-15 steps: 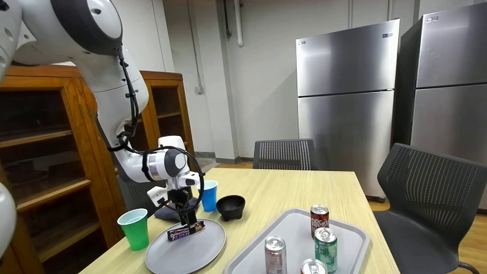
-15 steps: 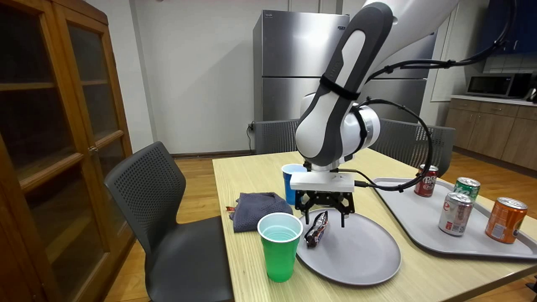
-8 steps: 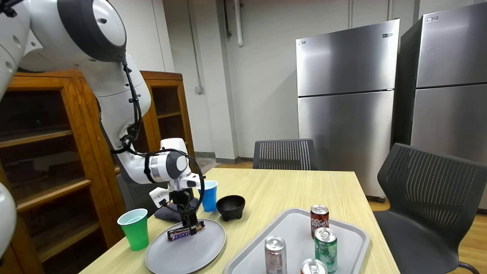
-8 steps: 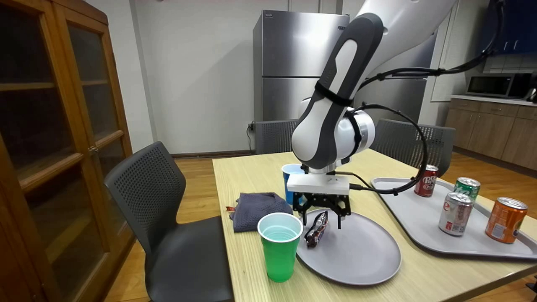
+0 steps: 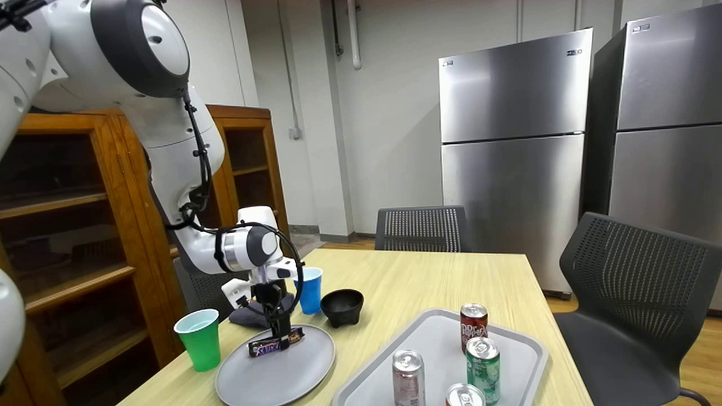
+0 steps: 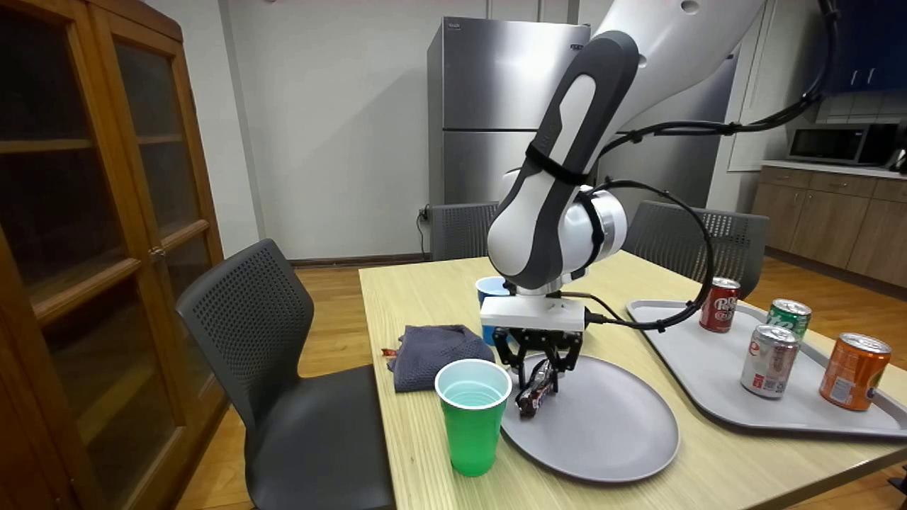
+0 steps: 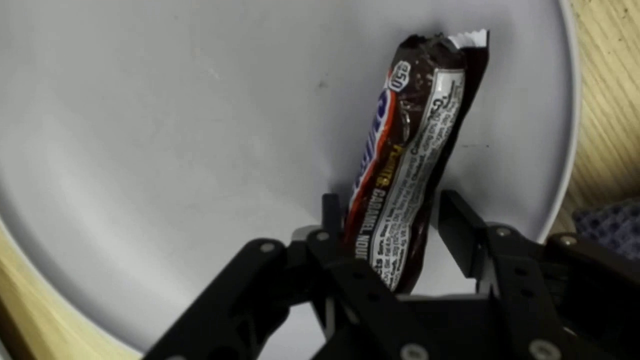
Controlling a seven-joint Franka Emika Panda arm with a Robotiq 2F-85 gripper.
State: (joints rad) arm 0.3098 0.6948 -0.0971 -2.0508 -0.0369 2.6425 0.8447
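Observation:
A brown-wrapped Snickers bar (image 7: 415, 125) lies on a round grey plate (image 7: 175, 125). The bar also shows in both exterior views (image 5: 264, 346) (image 6: 531, 398), and so does the plate (image 5: 271, 375) (image 6: 602, 432). My gripper (image 7: 389, 200) is low over the plate with its black fingers on either side of the bar's near part. The jaws are partly closed. The left finger (image 7: 331, 215) is close to or touching the wrapper. A gap shows between the bar and the right finger (image 7: 452, 235). The bar's near end is hidden behind the gripper.
A green cup (image 6: 473, 439) stands beside the plate. A blue cup (image 5: 310, 293), a black bowl (image 5: 342, 307) and a folded dark cloth (image 6: 436, 358) are behind it. A grey tray (image 6: 680, 354) holds several soda cans. Chairs surround the table.
My gripper has lowered and shifted so that its fingers stand around the bar. In the last half second the fingers have drawn closer together. The bar and plate appear unmoved.

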